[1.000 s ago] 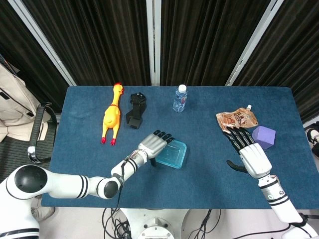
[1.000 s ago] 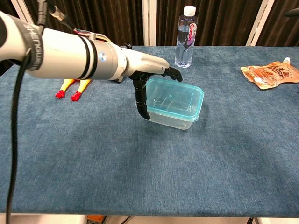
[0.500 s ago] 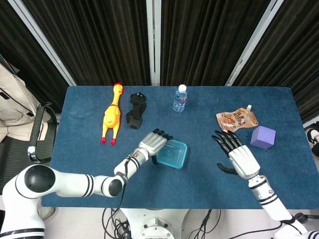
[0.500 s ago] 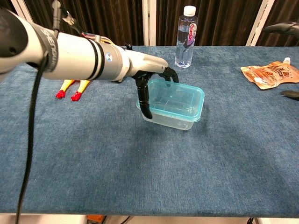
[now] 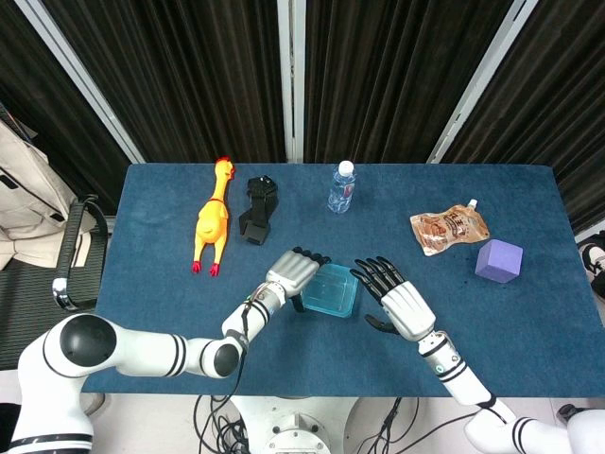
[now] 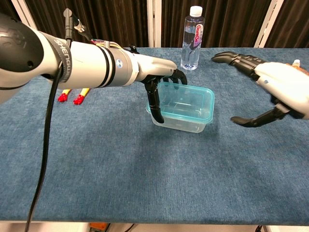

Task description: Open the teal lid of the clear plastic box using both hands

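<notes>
The clear plastic box [image 5: 330, 288] [image 6: 185, 110] with its teal lid [image 6: 188, 100] stands near the table's front middle, lid seated on it. My left hand [image 5: 295, 271] [image 6: 160, 83] grips the box's left end, fingers curled over the lid rim and thumb down the side wall. My right hand [image 5: 396, 302] [image 6: 273, 89] hovers just right of the box with fingers spread and thumb apart. It holds nothing and does not touch the box.
A water bottle [image 5: 342, 187] [image 6: 192, 37] stands behind the box. A yellow rubber chicken [image 5: 212, 225] and a black device [image 5: 256, 210] lie at the back left. A snack pouch [image 5: 449, 230] and a purple cube [image 5: 499, 260] lie to the right.
My right hand has swept left from the purple cube to just beside the box. My left hand's fingers have curled onto the lid rim, and the box has shifted slightly right.
</notes>
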`<control>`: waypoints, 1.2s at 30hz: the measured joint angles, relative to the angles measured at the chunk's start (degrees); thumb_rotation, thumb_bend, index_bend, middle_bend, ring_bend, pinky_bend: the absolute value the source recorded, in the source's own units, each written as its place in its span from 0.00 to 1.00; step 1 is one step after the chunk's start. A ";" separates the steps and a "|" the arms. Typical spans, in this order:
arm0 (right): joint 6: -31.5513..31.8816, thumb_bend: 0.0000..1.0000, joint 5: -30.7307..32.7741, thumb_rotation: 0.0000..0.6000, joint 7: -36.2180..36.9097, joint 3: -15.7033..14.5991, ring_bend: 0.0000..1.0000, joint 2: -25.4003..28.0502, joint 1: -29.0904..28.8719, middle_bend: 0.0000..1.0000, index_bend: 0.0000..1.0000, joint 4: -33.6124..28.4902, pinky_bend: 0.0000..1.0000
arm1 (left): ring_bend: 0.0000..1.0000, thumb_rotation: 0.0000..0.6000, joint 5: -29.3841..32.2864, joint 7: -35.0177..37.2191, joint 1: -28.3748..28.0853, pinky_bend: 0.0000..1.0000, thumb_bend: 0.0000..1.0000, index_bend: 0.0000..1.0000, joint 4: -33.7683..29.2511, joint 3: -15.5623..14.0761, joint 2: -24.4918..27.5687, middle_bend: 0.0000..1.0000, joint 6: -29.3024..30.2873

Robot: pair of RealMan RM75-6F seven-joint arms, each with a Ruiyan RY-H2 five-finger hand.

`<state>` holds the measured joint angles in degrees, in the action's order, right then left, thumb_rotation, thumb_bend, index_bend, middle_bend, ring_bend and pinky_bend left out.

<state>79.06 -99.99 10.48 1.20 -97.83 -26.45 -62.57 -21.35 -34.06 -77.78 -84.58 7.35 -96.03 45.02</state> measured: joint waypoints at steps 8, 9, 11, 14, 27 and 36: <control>3.90 0.05 -0.68 1.00 4.39 0.30 0.00 -8.98 -0.84 0.00 0.00 11.07 0.00 | 0.15 1.00 0.88 -0.30 -0.37 0.15 0.00 0.30 0.22 0.18 -0.32 0.27 0.11; 4.33 0.05 -0.72 1.00 4.85 0.34 0.00 -9.88 -0.99 0.00 0.00 12.30 0.00 | 0.15 1.00 1.01 -0.31 -0.41 0.15 0.00 0.30 0.20 0.20 -0.32 0.27 0.03; 4.72 0.05 -0.76 1.00 5.76 0.32 0.00 -11.08 -1.26 0.00 0.00 13.83 0.00 | 0.15 1.00 1.12 -0.36 -0.47 0.15 0.00 0.30 0.21 0.21 -0.32 0.27 -0.04; 5.04 0.05 -0.73 1.00 6.87 0.16 0.00 -12.37 -1.75 0.00 0.00 15.41 0.00 | 0.15 1.00 1.38 -0.40 -0.54 0.15 0.00 0.30 0.08 0.22 -0.23 0.27 -0.09; 5.37 0.08 0.17 1.00 6.58 0.05 0.00 -12.71 -2.99 0.00 0.00 15.81 0.00 | 0.15 1.00 1.44 -0.47 -0.52 0.15 0.00 0.30 0.12 -0.04 -0.17 0.27 -0.07; 6.10 0.12 0.46 1.00 5.83 0.01 0.00 -12.05 -3.25 0.00 0.00 14.57 0.00 | 0.15 1.00 0.97 -1.10 -0.57 0.15 0.00 0.30 1.07 -0.42 -0.79 0.27 0.59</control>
<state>85.17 -99.53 16.31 1.20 -109.88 -29.70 -48.00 -20.39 -35.16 -78.36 -83.51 6.93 -96.81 45.60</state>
